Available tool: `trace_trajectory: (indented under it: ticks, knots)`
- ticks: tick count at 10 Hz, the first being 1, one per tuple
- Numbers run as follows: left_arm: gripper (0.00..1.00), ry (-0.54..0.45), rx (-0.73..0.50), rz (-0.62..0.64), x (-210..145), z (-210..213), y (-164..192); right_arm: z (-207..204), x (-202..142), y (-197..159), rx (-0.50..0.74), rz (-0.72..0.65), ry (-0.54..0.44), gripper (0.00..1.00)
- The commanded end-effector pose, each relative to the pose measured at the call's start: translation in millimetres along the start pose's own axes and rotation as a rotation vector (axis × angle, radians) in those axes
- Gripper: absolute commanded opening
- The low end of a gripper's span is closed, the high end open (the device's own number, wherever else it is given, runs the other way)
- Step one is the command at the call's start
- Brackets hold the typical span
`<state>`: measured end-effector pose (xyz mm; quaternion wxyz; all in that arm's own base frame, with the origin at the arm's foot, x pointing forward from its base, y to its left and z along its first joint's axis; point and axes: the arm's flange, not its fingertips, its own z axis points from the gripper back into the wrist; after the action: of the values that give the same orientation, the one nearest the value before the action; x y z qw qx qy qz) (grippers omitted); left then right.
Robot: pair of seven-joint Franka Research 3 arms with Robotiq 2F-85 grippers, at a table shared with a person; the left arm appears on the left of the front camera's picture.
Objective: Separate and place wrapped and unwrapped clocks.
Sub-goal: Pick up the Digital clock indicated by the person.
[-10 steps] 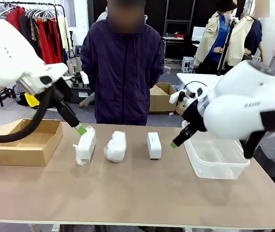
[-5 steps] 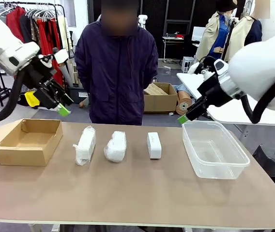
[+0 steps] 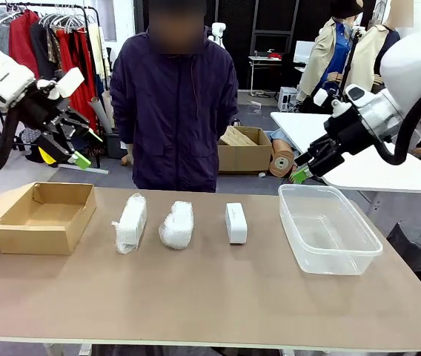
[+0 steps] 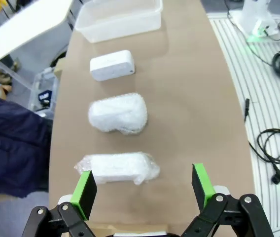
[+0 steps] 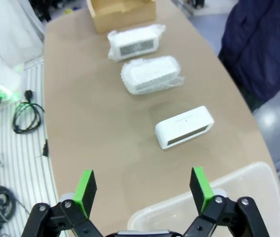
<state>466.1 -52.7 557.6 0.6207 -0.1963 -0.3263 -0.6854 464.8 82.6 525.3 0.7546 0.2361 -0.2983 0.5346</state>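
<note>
Three clocks lie in a row mid-table. On the left is a bubble-wrapped clock (image 3: 130, 222) (image 4: 118, 168) (image 5: 136, 43). A second wrapped clock (image 3: 177, 224) (image 4: 118, 115) (image 5: 151, 74) lies beside it. To the right sits the bare white unwrapped clock (image 3: 236, 222) (image 4: 112, 65) (image 5: 184, 127). My left gripper (image 3: 86, 148) (image 4: 145, 185) hangs open and empty, high above the cardboard box. High over the tub's far edge, my right gripper (image 3: 303, 167) (image 5: 142, 185) is also open and empty.
An open brown cardboard box (image 3: 44, 216) (image 5: 122, 15) stands at the table's left end. A clear plastic tub (image 3: 329, 230) (image 4: 120, 27) (image 5: 219, 207) stands at the right. A person in a dark jacket (image 3: 177, 111) stands at the far edge behind the clocks.
Both arms have lifted up and away from the clocks, the left toward the upper left, the right toward the upper right. The clocks have not moved.
</note>
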Motion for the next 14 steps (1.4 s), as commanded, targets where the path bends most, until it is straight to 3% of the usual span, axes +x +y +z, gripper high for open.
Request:
trace_trajectory:
  ticks: [1,6,11,14]
  knots:
    - [1.00,-0.119,-0.022,-0.011,-11,5,12,-2,-7,-19,0.041,0.112,-0.055,1.00]
    - [1.00,-0.166,-0.032,0.189,-26,17,40,25,-16,-42,0.042,0.212,-0.200,1.00]
    - [1.00,-0.151,-0.010,0.171,-26,17,37,26,-15,-51,0.043,0.147,-0.196,1.00]
    - [1.00,-0.146,-0.015,0.180,-30,20,41,26,-18,-43,0.059,0.187,-0.158,1.00]
